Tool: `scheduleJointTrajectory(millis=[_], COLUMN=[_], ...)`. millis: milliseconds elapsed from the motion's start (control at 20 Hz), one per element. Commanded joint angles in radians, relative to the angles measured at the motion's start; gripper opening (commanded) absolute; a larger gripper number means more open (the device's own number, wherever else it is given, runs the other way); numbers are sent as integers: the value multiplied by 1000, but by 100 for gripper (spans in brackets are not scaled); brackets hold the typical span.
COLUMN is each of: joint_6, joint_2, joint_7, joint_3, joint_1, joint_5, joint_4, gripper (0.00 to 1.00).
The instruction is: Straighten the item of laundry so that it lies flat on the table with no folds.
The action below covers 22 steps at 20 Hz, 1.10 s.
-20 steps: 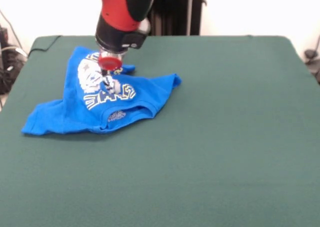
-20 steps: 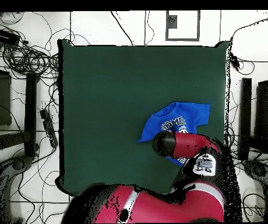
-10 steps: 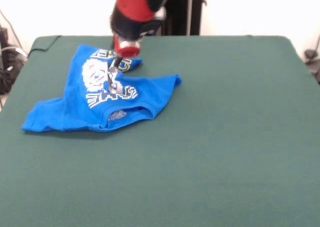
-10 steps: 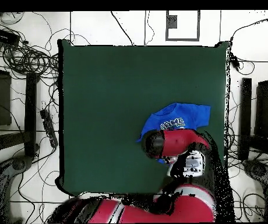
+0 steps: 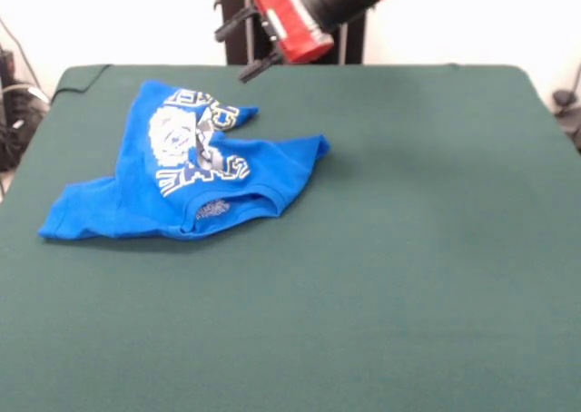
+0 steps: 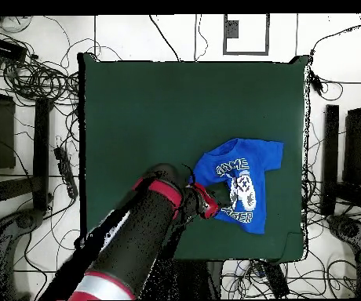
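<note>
The item of laundry [image 5: 182, 171], a bright blue T-shirt with a white print and white-and-yellow letters, lies print-up on the left part of the green table [image 5: 408, 249]. It is rumpled: one corner stretches to the left, and folds cross the middle and the top edge. My gripper [image 5: 231, 56] hangs in the air above and behind the shirt, tilted sideways, open and empty, clear of the cloth. From overhead the item of laundry [image 6: 238, 184] sits near the table's [image 6: 136, 117] lower right corner, with the gripper [image 6: 206, 199] at its left edge.
A black post [image 5: 234, 22] stands behind the table. On the floor around the table lie cables [image 6: 34, 74], with dark stands [image 6: 331, 157] to the right. My arm [image 6: 133, 251] crosses the table's lower edge.
The gripper has let go of the shirt, risen and swung away from it. The cloth near the print has settled, with more of the lettering showing.
</note>
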Motion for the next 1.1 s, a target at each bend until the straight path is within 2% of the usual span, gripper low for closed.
scheduleJointTrajectory(millis=[50,100,300,600,1100], joint_6=[-29,-87,-128,-181,-167], joint_2=[143,113,86,168,155], joint_7=[173,112,39,98,39], joint_3=[39,113,198,201,278], joint_1=[-76,-139,-200,-204,-236], joint_5=[56,110,180,198,278], joint_4=[-97,-71,-68,-171,-203], gripper=[100,100,100,100,100])
